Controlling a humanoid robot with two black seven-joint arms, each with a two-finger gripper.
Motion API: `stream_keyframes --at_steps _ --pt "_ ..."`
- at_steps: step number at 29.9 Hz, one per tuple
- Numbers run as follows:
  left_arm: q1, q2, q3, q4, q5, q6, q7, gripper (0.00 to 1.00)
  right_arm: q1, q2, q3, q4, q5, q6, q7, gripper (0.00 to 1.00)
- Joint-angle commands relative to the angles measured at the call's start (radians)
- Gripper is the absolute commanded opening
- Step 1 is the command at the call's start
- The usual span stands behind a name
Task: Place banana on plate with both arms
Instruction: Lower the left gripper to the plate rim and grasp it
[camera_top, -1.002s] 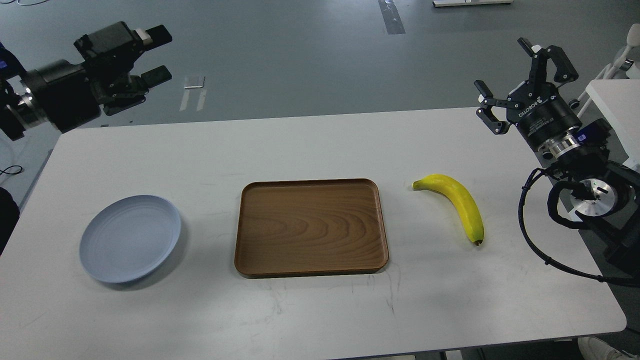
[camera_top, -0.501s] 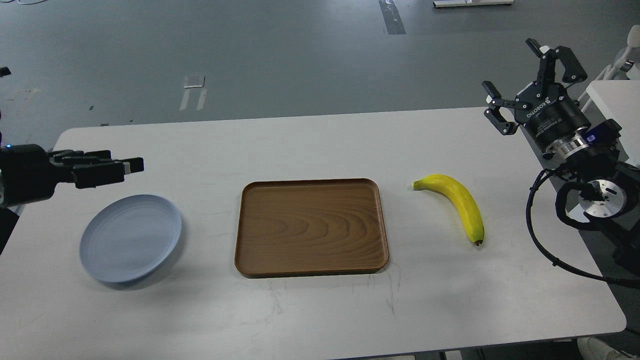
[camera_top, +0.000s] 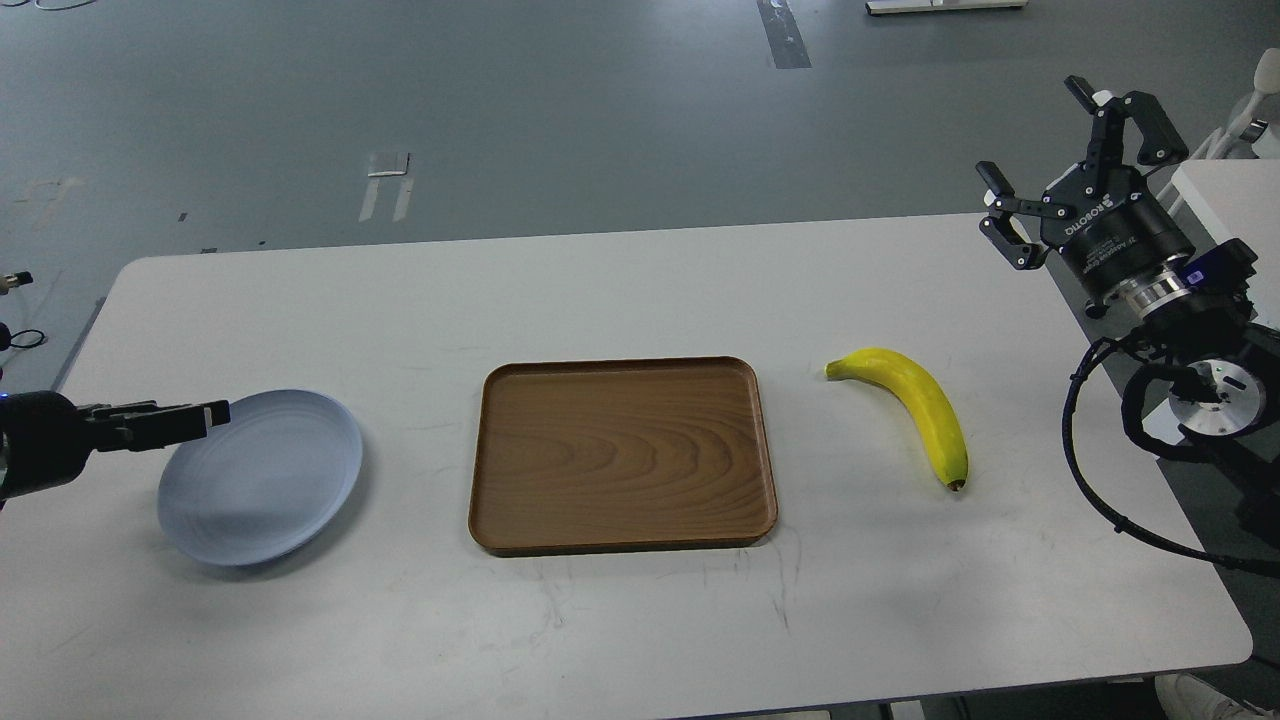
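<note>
White rectangular table (camera_top: 640, 640) w/ brown wooden tray (camera_top: 622, 455) at centre. Round pale blue-grey plate (camera_top: 270, 485) lies left of tray; curved yellow banana (camera_top: 918, 405) lies right of tray, on bare tabletop, well apart from plate. Right gripper (camera_top: 1060, 150) raised over far-right corner, fingers spread wide, empty. Left gripper (camera_top: 205, 415) seen edge-on at plate's left rim; opening can't be told.

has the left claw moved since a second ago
Yes. The left claw has dropped from above the table's far left corner down to the plate's left rim, while the plate stayed put.
</note>
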Motion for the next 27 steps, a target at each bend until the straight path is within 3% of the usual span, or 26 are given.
stream_keyframes --at_steps 1,6,16,19,23,27 --pt "0.035 -0.02 0.0 0.064 0.002 0.024 -0.001 0.98 -0.001 -0.008 0.002 0.001 0.0 0.0 0.0 1.0" --pt "0.079 -0.055 0.002 0.142 0.007 0.076 -0.003 0.98 -0.001 -0.011 0.0 0.001 0.0 0.0 0.0 1.0" --pt "0.116 -0.095 0.002 0.193 -0.004 0.087 0.002 0.95 -0.001 -0.017 0.0 0.001 0.0 0.0 0.0 1.0" --pt "0.119 -0.108 0.002 0.198 -0.005 0.09 0.002 0.91 -0.001 -0.02 0.0 0.001 0.0 0.0 0.0 1.0" --pt "0.119 -0.112 0.002 0.196 -0.005 0.09 0.002 0.77 -0.001 -0.02 0.0 0.001 0.0 0.0 0.0 1.0" --pt "0.12 -0.123 0.002 0.198 -0.005 0.09 0.002 0.73 -0.002 -0.02 0.0 0.001 0.0 0.0 0.0 1.0"
